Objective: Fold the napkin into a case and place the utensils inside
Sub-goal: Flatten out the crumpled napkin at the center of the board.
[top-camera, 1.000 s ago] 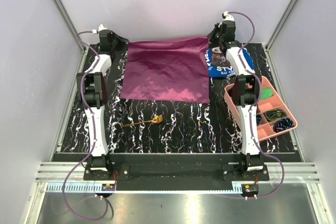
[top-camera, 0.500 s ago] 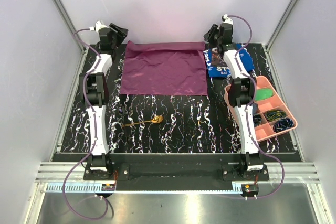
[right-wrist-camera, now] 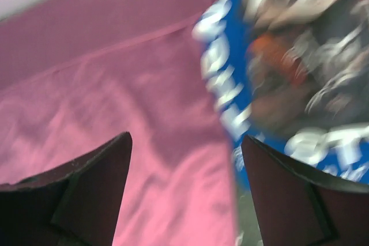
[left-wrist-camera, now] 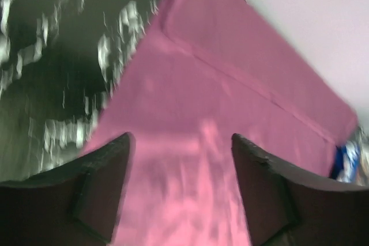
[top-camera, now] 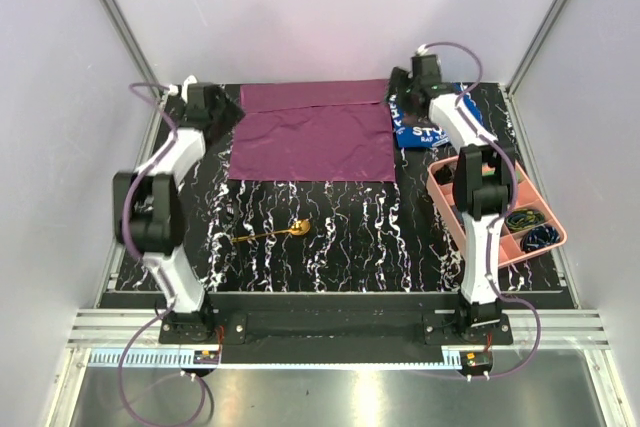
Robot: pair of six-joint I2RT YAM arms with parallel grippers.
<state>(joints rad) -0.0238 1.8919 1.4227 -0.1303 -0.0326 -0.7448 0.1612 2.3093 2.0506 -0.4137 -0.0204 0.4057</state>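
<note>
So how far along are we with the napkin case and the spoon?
Done: one fold is in. The napkin lies flat in two layers, with a crease near its far edge. In hand: nothing. The left gripper and right gripper are open and empty beside its far corners. Left: the remaining folds, then the spoon, lying on the table, goes inside.

We count one napkin [top-camera: 312, 137], one gold spoon [top-camera: 275, 234], one blue printed cloth [top-camera: 425, 133] and one pink tray [top-camera: 443, 197] with several compartments.
</note>
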